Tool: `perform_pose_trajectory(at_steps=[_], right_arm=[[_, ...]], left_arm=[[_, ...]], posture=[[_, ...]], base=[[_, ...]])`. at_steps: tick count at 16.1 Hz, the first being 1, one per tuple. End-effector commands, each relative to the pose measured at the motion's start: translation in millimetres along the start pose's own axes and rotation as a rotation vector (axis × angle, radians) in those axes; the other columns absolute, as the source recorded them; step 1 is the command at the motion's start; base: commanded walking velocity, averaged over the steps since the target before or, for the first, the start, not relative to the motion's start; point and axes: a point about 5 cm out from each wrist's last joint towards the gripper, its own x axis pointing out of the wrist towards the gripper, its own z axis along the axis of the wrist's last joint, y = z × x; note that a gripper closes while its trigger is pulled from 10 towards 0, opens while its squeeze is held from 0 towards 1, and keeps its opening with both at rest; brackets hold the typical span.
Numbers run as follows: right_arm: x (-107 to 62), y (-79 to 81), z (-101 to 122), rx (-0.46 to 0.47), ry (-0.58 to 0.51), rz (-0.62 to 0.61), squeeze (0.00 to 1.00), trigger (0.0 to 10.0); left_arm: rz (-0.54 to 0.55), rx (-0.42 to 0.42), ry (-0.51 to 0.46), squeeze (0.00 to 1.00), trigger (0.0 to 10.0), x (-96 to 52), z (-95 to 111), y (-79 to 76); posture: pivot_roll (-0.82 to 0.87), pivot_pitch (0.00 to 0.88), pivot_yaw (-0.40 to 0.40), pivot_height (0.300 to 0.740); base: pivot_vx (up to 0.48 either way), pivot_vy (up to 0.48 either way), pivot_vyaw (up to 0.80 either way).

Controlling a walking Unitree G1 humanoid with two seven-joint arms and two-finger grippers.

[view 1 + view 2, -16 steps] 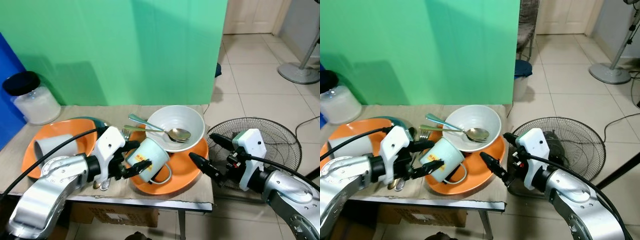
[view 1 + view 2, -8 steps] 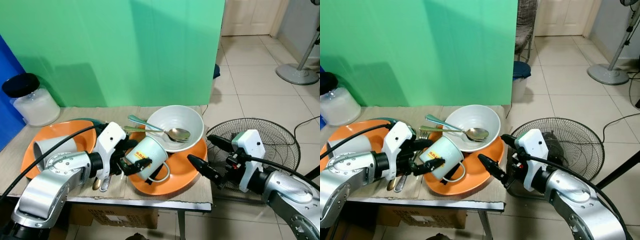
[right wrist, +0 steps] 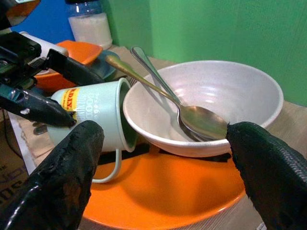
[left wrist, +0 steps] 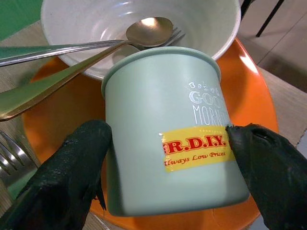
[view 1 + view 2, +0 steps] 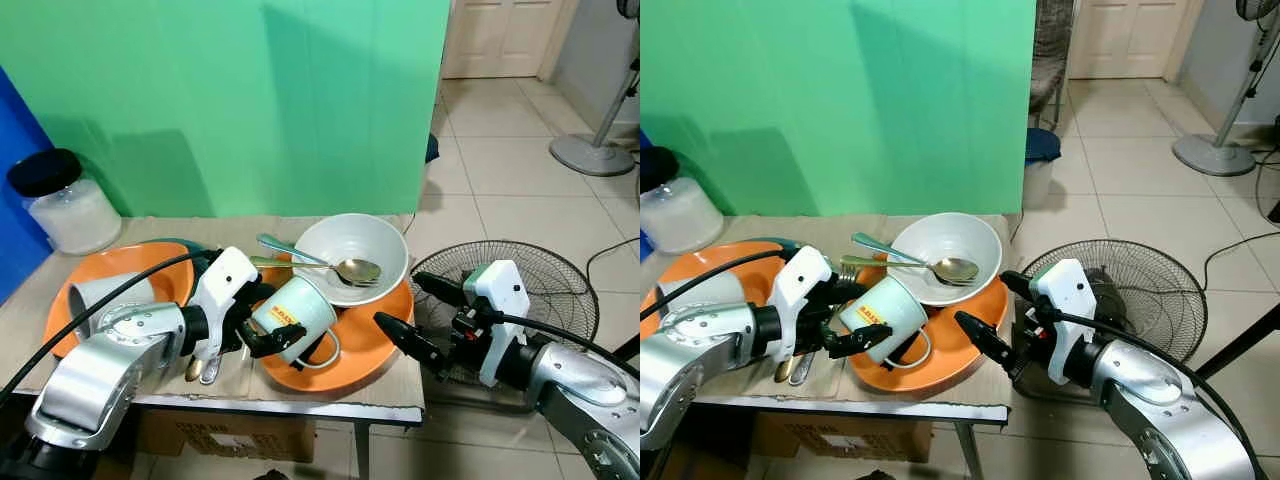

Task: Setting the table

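The pale green mug (image 4: 165, 143), smooth, with a yellow sticker, lies tilted on the orange plate (image 5: 375, 335), against the white bowl (image 5: 372, 245). The left gripper (image 5: 262, 318) holds the mug between its black fingers. The right gripper (image 5: 415, 315) stands wide open beside the plate. A beige cloth (image 5: 400, 375) covers the table; a green backdrop (image 5: 300, 100) stands behind.

Matt pale-green enamel mug (image 4: 163, 143), glossy orange plate (image 5: 370, 340), speckled ceramic bowl (image 3: 230, 100), polished metal spoons (image 3: 201, 120)
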Motion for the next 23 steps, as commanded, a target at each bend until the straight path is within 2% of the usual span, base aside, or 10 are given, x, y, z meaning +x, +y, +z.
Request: perform_pose_trajectory(at_steps=[1, 2, 3, 4, 5, 6, 9, 11, 18, 23], right_arm=[[1.2, -0.2, 4.8, -0.011, -0.009, 0.014, 0.97, 10.0], [1.5, -0.4, 5.3, -0.013, -0.009, 0.013, 0.93, 10.0], [1.6, -0.3, 5.6, -0.015, -0.009, 0.014, 0.76, 10.0], [1.5, -0.2, 5.7, -0.016, -0.009, 0.014, 0.00, 10.0], [1.4, -0.1, 5.8, -0.016, -0.009, 0.014, 0.00, 10.0], [1.0, 0.3, 5.9, -0.018, -0.008, 0.012, 0.00, 10.0], [0.0, 0.4, 6.6, -0.021, -0.008, 0.011, 0.00, 10.0], [0.1, 0.0, 7.4, -0.024, -0.010, 0.010, 0.00, 10.0], [-2.1, -0.7, 13.2, -0.021, -0.043, 0.014, 0.00, 10.0], [-1.7, 0.8, 12.5, -0.005, -0.054, 0.014, 0.00, 10.0]], left_arm=[[0.019, -0.054, 0.146, 0.00, 10.0, 3.3, -28.0, 1.6], [0.008, -0.056, 0.158, 0.00, 10.0, 4.6, -28.7, 1.2], [0.007, -0.048, 0.171, 0.00, 10.0, 4.7, -29.1, 1.3], [0.004, -0.035, 0.179, 0.00, 10.0, 4.4, -29.2, 1.3], [0.001, -0.032, 0.179, 0.00, 8.9, 3.8, -29.1, 1.0], [-0.006, -0.025, 0.179, 0.00, 3.6, 1.2, -28.7, 0.1], [-0.021, 0.006, 0.158, 0.00, 2.8, -5.5, -21.1, -1.1], [-0.010, 0.027, 0.118, 0.00, 0.0, -7.9, -14.8, 0.5], [-0.053, 0.090, -0.045, 0.00, 0.0, -34.1, 17.6, 3.3], [-0.075, 0.118, -0.063, 0.00, 0.0, -53.0, 27.5, 5.5]], posture=[[0.02, 0.000, 0.096, 0.740], [0.02, 0.000, 0.096, 0.740], [0.02, 0.000, 0.098, 0.740], [0.02, 0.000, 0.100, 0.740], [0.02, 0.000, 0.100, 0.740], [0.01, 0.000, 0.102, 0.740], [0.01, 0.000, 0.102, 0.740], [0.02, 0.000, 0.101, 0.740], [0.01, 0.000, 0.110, 0.740], [0.01, 0.000, 0.118, 0.740]], base=[[0.000, 0.000, 0.00], [0.000, 0.000, 0.00], [0.000, 0.000, 0.00], [0.000, 0.000, 0.00], [0.000, 0.000, 0.00], [0.000, 0.000, 0.00], [0.000, 0.000, 0.00], [0.000, 0.000, 0.00], [0.000, 0.000, 0.00], [0.000, 0.000, 0.00]])
